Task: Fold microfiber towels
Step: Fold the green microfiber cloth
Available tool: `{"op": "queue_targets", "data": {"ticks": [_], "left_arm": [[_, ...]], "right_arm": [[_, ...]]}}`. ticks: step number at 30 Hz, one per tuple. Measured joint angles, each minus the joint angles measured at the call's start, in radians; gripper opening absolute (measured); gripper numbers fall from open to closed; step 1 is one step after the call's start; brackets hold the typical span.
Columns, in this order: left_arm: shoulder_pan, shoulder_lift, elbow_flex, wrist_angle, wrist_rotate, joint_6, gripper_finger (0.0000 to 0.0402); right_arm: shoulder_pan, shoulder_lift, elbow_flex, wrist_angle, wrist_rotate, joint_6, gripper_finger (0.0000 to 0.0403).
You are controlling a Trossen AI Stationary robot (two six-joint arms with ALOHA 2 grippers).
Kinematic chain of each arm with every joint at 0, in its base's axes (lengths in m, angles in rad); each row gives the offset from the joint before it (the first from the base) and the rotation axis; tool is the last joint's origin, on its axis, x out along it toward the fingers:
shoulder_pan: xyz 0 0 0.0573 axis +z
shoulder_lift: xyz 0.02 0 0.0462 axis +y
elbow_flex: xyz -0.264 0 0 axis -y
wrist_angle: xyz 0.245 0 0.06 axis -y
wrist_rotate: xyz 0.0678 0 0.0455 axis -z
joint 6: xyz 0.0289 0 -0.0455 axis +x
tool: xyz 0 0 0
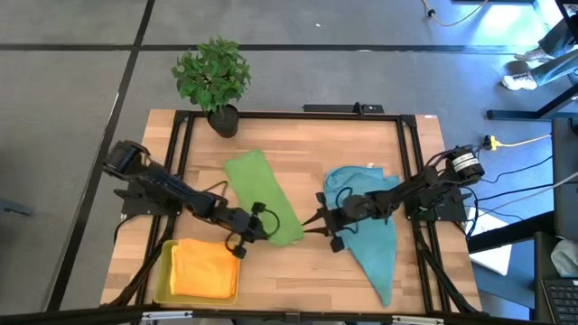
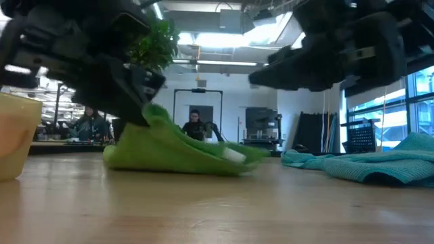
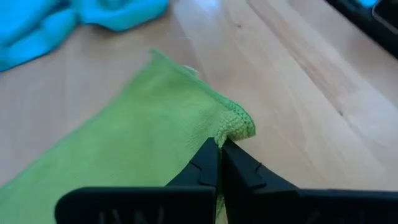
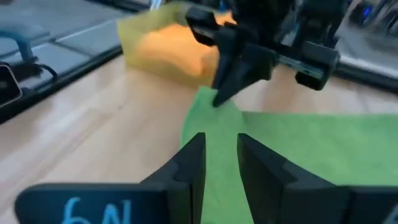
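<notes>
Green towel point(image 1: 262, 197): nubby microfiber, long folded strip, mid-table | left gripper point(image 3: 219, 144): jaws pinched on its hemmed near corner | right gripper point(image 4: 219, 158): jaws narrowly parted above same cloth | teal towel point(image 1: 372, 236): crumpled, right side | orange towel point(image 1: 204, 268): folded, in yellow tray point(image 1: 164, 269).

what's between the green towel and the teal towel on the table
In the high view, the right end effector reaches across bare wood between the green towel and the teal towel.
</notes>
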Motion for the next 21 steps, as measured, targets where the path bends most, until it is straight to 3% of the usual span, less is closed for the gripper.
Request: {"op": "queue_targets", "data": {"ticks": [8,21], "left_arm": [[-0.002,-0.227,-0.172,0.076,-0.119,-0.077,0.0],[0.0,-0.296,-0.253,0.122,-0.175,-0.151,0.0]], "right_arm": [[-0.01,0.016,-0.043,0.096,0.024,-0.027,0.0114],[-0.012,0.274,0.185,0.092,0.024,-0.02,0.0269]]}}
